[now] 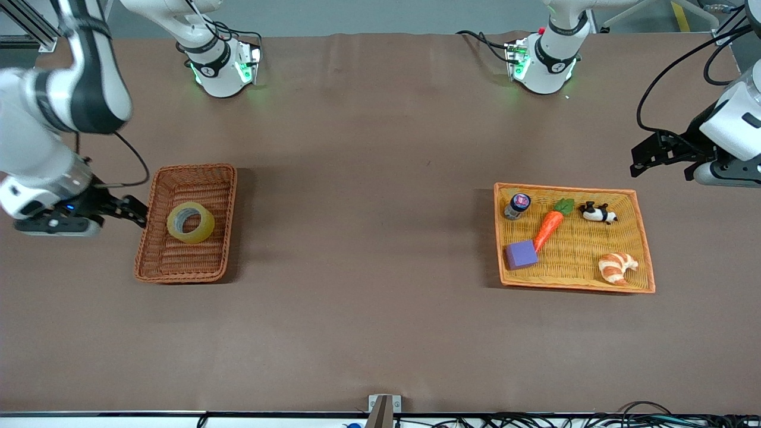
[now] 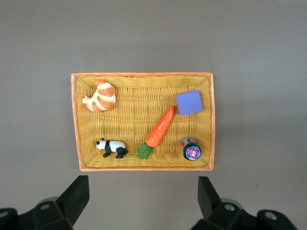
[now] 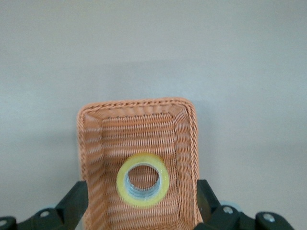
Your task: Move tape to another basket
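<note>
The tape (image 1: 202,233), a yellowish ring, lies flat inside the reddish-brown wicker basket (image 1: 178,274) at the right arm's end of the table. My right gripper (image 1: 135,211) is open and holds nothing; it hovers just outside the basket's rim on the side toward the table's end. In the right wrist view the tape (image 3: 143,201) rests on the basket's floor, inside the basket's rim (image 3: 136,103), and shows between the spread fingers of the right gripper (image 3: 141,194). My left gripper (image 1: 645,157) is open and empty, up over the table beside the yellow tray.
A flat yellow tray with an orange rim (image 1: 565,188) lies toward the left arm's end. It holds a carrot (image 1: 550,226), a croissant (image 1: 617,266), a purple cube (image 1: 521,255), a panda figure (image 1: 597,212) and a small jar (image 1: 517,205). Brown tabletop stretches between the two containers.
</note>
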Robot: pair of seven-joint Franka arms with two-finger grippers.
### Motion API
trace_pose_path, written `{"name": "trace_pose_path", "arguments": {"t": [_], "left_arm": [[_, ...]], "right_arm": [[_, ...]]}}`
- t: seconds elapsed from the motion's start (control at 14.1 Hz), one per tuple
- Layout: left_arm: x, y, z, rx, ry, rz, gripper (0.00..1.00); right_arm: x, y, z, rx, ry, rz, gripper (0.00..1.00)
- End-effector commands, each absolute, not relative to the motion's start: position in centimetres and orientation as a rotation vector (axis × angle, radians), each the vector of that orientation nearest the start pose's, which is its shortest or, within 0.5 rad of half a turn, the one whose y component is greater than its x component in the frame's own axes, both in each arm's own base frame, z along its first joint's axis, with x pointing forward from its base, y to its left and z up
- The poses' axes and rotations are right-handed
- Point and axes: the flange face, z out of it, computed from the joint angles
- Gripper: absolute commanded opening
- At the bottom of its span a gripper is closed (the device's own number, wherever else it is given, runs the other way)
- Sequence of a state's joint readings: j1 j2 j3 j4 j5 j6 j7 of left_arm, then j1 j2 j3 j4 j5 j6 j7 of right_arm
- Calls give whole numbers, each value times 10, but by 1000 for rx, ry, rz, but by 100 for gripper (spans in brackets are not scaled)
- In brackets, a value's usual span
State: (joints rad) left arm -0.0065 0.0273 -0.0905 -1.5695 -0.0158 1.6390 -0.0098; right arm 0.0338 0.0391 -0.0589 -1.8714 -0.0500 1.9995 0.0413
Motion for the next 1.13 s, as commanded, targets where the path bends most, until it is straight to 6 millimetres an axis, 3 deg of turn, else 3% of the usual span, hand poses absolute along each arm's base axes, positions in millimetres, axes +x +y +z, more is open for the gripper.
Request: {"name": "trace_pose_path", "arguments": {"t": [0.0, 0.14, 0.35, 1.06], "left_arm": [[569, -55, 622, -3143, 140, -72, 100], [569, -56, 622, -3144, 137, -75, 100], [569, -56, 622, -3145, 135, -75, 100], [569, -57, 622, -3144, 130, -75, 100]], "right_arm": [[586, -12, 557, -3171, 144, -90, 100], [576, -5, 597, -3170, 187, -4, 100], [548, 6, 638, -3168, 168, 33, 100], [546, 7, 643, -3165, 114, 22, 100]]}}
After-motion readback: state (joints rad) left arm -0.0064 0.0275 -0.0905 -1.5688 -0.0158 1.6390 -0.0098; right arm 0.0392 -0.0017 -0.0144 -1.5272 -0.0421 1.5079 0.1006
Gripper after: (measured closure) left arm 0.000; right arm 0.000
